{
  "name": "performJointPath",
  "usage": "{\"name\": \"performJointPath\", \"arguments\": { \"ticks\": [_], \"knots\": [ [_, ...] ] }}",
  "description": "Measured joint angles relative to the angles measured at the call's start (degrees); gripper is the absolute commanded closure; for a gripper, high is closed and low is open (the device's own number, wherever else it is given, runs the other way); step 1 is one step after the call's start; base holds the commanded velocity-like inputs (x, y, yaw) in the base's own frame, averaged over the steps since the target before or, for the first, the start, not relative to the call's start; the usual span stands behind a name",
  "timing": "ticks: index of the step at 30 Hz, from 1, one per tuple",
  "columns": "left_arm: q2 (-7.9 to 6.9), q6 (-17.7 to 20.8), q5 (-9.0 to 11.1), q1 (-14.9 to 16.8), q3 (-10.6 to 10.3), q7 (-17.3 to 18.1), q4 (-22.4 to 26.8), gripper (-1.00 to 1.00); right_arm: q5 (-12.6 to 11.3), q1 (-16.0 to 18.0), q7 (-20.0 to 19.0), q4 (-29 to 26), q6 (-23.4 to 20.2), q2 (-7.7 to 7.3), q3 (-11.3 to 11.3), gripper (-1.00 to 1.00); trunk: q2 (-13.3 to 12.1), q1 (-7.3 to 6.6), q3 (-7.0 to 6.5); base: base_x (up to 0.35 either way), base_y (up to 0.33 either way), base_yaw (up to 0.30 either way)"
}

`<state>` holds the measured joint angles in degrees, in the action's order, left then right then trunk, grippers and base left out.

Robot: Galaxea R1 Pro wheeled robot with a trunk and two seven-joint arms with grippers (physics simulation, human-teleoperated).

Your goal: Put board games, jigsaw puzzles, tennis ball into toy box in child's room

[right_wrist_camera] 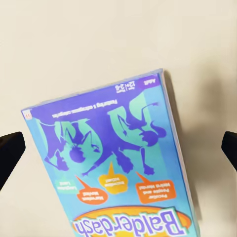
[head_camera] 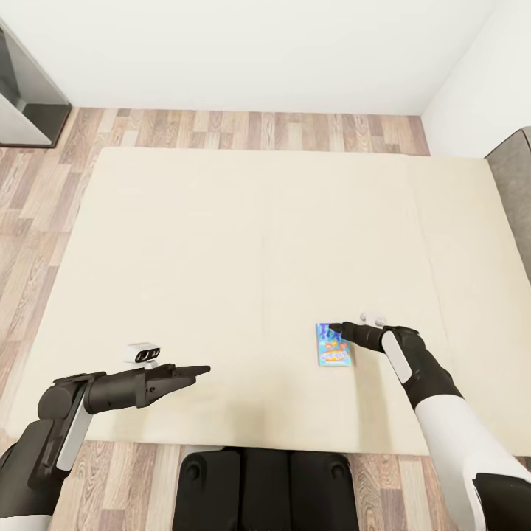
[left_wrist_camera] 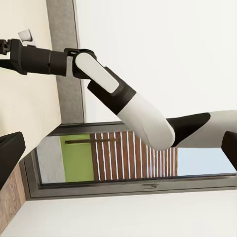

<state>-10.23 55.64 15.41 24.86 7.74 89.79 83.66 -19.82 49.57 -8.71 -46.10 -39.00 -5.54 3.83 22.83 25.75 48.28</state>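
One board game [head_camera: 333, 344], a small blue box printed "Balderdash", lies flat on the cream bed [head_camera: 221, 243] near its front edge. My right gripper [head_camera: 336, 329] hovers just over the box's far end, open. In the right wrist view the board game [right_wrist_camera: 113, 163] lies between the two fingertips [right_wrist_camera: 10, 158], which stand wide apart and clear of it. My left gripper [head_camera: 198, 369] hangs open over bare mattress at the front left, holding nothing. The table, toy box, jigsaw puzzles and tennis ball are out of view.
A grey headboard [head_camera: 516, 199] bounds the bed on the right. Wood-plank floor [head_camera: 29, 221] runs along the left and far sides. Dark grey furniture [head_camera: 26, 96] stands at the far left corner. My base [head_camera: 265, 487] is against the bed's front edge.
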Motion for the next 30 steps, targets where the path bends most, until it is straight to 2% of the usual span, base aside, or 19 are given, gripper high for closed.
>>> {"name": "performJointPath", "arguments": {
  "ticks": [30],
  "knots": [
    [-0.38, 0.00, -0.01, 0.00, 0.26, 0.00, 0.02, -1.00, -0.09, -0.36, -0.13, 0.50, 0.10, -0.01, -0.24, -1.00, 0.00, 0.00, 0.17, 0.000, 0.000, 0.000]
  ]
}}
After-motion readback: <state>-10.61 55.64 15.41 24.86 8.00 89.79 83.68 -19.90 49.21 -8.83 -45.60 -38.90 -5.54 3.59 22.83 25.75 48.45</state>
